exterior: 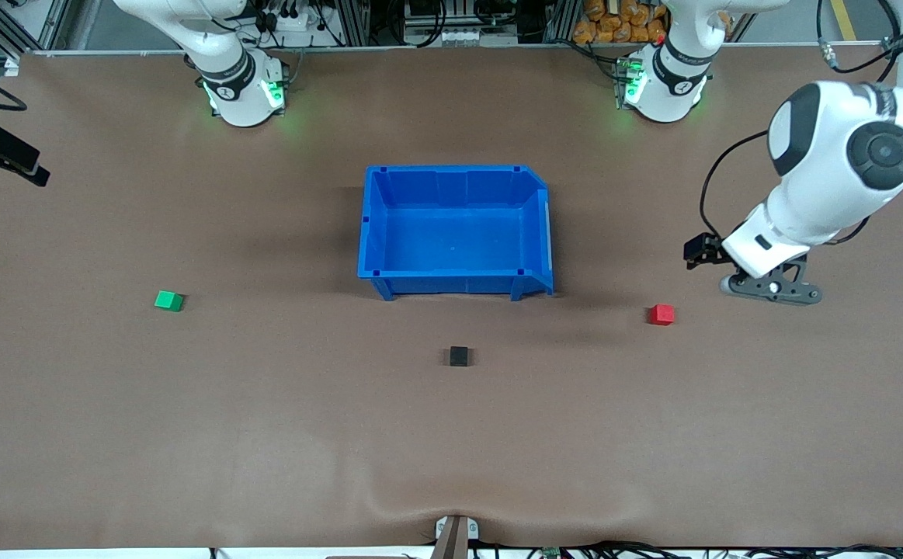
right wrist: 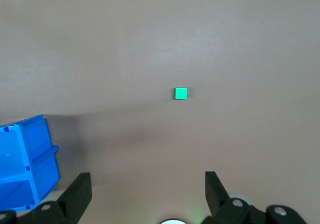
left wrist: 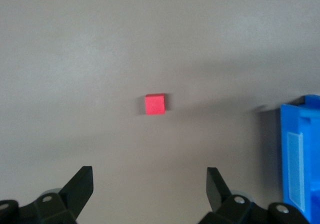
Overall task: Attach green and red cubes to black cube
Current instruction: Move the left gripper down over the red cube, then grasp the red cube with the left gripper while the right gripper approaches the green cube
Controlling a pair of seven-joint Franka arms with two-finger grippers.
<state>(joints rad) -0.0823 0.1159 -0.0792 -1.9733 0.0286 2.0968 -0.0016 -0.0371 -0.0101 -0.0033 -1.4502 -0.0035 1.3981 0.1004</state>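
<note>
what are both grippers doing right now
left gripper: open, empty, above the table near the red cube
right gripper: open, empty, green cube in its view

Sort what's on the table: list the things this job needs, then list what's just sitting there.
Needed: green cube, red cube, black cube, open left pincer, open right pincer.
Just there: blue bin, empty.

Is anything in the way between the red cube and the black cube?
Nothing visible. Only bare table lies between the red cube and the black cube. The blue bin sits farther from the front camera than both, off that path. The open left gripper hangs above the table near the red cube.
</note>
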